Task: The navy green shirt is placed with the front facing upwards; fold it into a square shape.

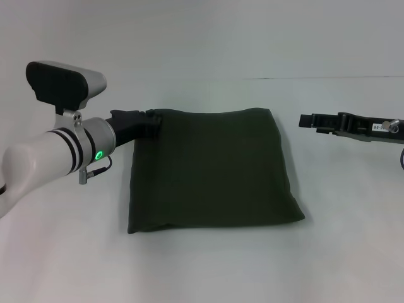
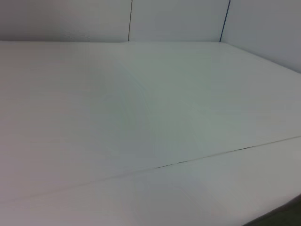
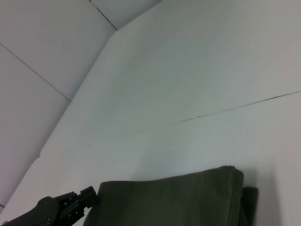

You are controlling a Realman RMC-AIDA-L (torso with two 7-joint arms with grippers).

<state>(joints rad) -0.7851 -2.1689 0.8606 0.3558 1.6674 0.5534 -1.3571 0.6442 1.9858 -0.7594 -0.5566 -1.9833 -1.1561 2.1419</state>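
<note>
White and bulky, the left arm (image 1: 44, 151) lies nearest the camera in the head view and reaches from the left side toward the middle of the table (image 1: 208, 271). Its black left end effector (image 1: 153, 120) is at the far left corner of the navy green shirt (image 1: 211, 169) and touches the cloth there. The fingers seem closed on this corner, but the dark parts mix with the dark cloth, so I cannot tell for sure. In the right wrist view the same end effector (image 3: 89, 197) appears at the edge of the shirt (image 3: 178, 200).

The shirt lies flat in the middle of the table, already folded into a nearly square packet. It is plain dark olive green, and no lettering or label shows on the upper face. The far edge is quite straight, the near edge bulges a little, and the near right corner spreads outward.

To the right, well apart from the shirt, the right end effector (image 1: 307, 122) hovers above the table, pointing toward the shirt. Its fingers are partly open and hold nothing.
</note>
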